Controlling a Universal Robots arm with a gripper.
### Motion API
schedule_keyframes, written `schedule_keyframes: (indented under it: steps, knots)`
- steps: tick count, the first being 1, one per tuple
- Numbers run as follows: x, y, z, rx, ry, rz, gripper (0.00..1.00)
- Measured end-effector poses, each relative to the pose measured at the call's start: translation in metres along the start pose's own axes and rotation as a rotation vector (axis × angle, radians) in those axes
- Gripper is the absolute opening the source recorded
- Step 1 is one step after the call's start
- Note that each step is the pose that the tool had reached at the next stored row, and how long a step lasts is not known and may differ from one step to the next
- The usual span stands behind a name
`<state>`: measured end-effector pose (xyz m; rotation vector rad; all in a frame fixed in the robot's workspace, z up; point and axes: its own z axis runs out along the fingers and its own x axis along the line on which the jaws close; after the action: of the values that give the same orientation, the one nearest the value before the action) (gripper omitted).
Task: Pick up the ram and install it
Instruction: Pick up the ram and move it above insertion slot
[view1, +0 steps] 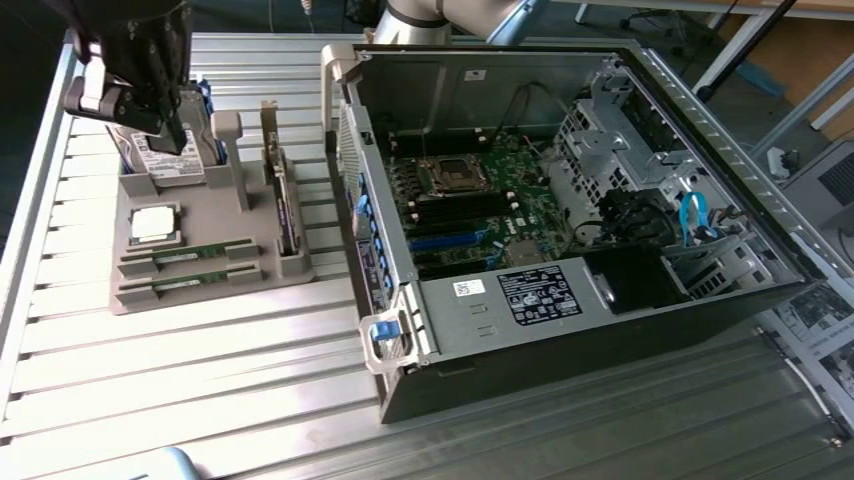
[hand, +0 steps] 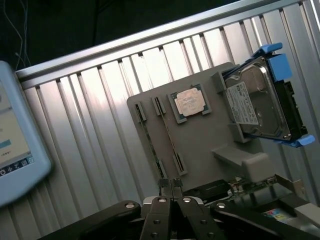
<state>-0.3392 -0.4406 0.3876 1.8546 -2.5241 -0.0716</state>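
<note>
Two ram sticks lie in slots at the near end of a grey holder (view1: 200, 225): one ram (view1: 187, 252) and a second ram (view1: 184, 283) beside it. The wrist view has them edge-on, as the first ram (hand: 170, 135) and the second ram (hand: 150, 140). My gripper (view1: 167, 138) hangs over the near end of the holder, high above the sticks. Its fingers (hand: 165, 186) are pressed together with nothing between them, so the gripper (hand: 170, 184) is shut and empty.
The holder also carries a square silver processor (view1: 151, 222), a hard drive in blue rails (hand: 257, 100) and an upright card with a bracket (view1: 278, 190). The open computer case (view1: 534, 200) with its motherboard stands on the exterior view's right. A light-blue screen (hand: 15, 140) sits over the table.
</note>
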Motion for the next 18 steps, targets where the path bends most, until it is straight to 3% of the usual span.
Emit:
schedule_keyframes:
  steps: [18]
  knots:
    - [0.0,0.0,0.0001,-0.0013,0.0044,-0.085,0.11]
